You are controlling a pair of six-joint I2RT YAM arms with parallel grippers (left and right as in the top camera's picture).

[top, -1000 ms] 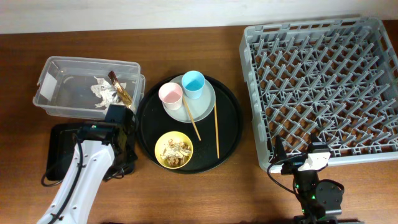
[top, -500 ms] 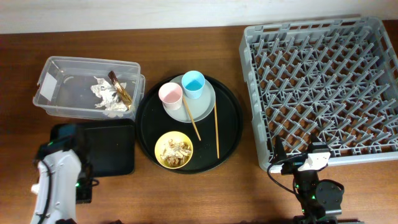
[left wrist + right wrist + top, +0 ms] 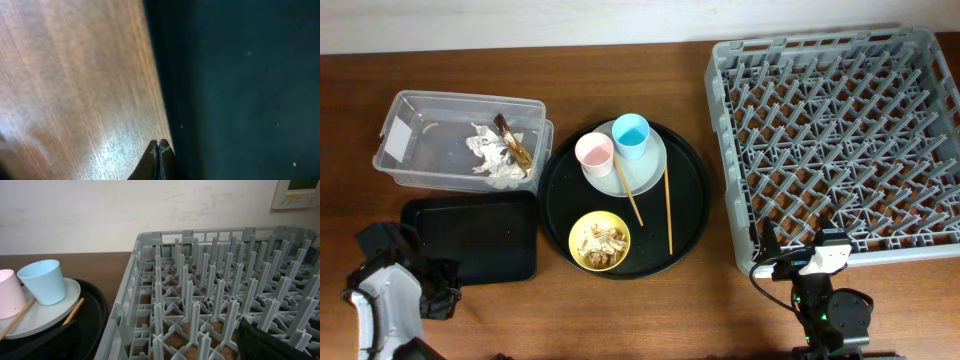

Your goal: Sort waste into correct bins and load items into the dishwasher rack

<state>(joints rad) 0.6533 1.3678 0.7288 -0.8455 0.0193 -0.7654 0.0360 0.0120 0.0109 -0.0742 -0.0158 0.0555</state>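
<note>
**Spotter:** Nearest you, your left gripper [image 3: 159, 152] has its fingers pressed together on nothing, right at the edge of the shallow black tray [image 3: 470, 240]. From overhead you can see it. Your right gripper [image 3: 160, 342] is spread wide and empty at the near wall of the dishwasher rack [image 3: 835, 130].

**Second:** A second ago your left arm lay across that tray's right end. Now it's back at the near-left corner and the tray is uncovered. Your right arm hasn't budged.

**Spotter:** Moving out, the yellow bowl [image 3: 576, 235] holds the food scraps [image 3: 600, 240] on the round black tray [image 3: 690, 170]. The chopsticks [image 3: 668, 210] lie beside it, one crossing the edge of the plate [image 3: 645, 178]. The pink cup [image 3: 594, 153] and blue cup [image 3: 630, 135] stand on that plate.

**Second:** Farther left, the crumpled paper [image 3: 490, 155] and gold wrapper [image 3: 512, 142] lie in the clear box [image 3: 410, 160]. The rack's right side runs out of frame. Beyond it, the wall panel [image 3: 297, 192] is cropped and its writing can't be read.
</note>
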